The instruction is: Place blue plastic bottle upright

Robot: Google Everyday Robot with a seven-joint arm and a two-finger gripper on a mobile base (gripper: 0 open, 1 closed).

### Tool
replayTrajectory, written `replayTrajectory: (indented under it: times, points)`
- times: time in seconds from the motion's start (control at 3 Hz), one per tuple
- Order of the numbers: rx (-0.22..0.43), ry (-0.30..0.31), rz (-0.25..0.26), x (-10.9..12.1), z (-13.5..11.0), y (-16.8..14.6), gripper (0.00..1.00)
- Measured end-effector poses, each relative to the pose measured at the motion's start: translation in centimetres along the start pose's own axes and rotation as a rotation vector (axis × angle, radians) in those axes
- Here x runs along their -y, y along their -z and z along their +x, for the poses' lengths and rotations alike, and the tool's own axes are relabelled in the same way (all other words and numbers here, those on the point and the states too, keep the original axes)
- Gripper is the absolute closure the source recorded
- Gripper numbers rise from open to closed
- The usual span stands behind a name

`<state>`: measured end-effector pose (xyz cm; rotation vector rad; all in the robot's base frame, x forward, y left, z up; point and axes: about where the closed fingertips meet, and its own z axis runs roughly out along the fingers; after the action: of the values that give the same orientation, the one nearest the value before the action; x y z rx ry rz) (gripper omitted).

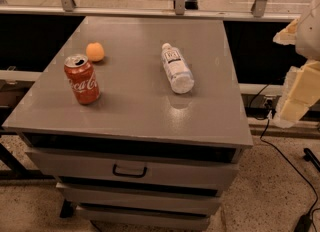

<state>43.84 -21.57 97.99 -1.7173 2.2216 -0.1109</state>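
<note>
The blue plastic bottle (177,68) lies flat on the tabletop (135,113).
A red Coca-Cola can (82,79) stands left of it; the hand (298,93) hangs beyond the right edge, wide open.

The red can (82,79) is standing on the left part of the grey cabinet (135,107) top and is showing the brand Coca-Cola in white script across its side. The bottle (177,68) is lying on its side near the middle of the top. Its white label (173,56) is carrying a small dark mark close to the cap, too small to read. The gripper (299,92) is hanging past the cabinet's right edge, well apart from the bottle.
</note>
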Motion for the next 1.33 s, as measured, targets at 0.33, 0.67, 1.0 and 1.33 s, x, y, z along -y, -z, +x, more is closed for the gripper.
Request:
replayTrajectory:
  times: [0.33,0.67,1.0,1.33]
  points:
    - [0.000,0.000,0.000,0.0,0.0,0.0,0.00]
    - [0.005,-0.031,-0.001,0.2,0.0,-0.1,0.00]
    - [0.005,-0.118,-0.033,1.6,-0.5,-1.0,0.00]
    - [-0.050,-0.237,-0.082,4.0,-1.8,-2.7,0.00]
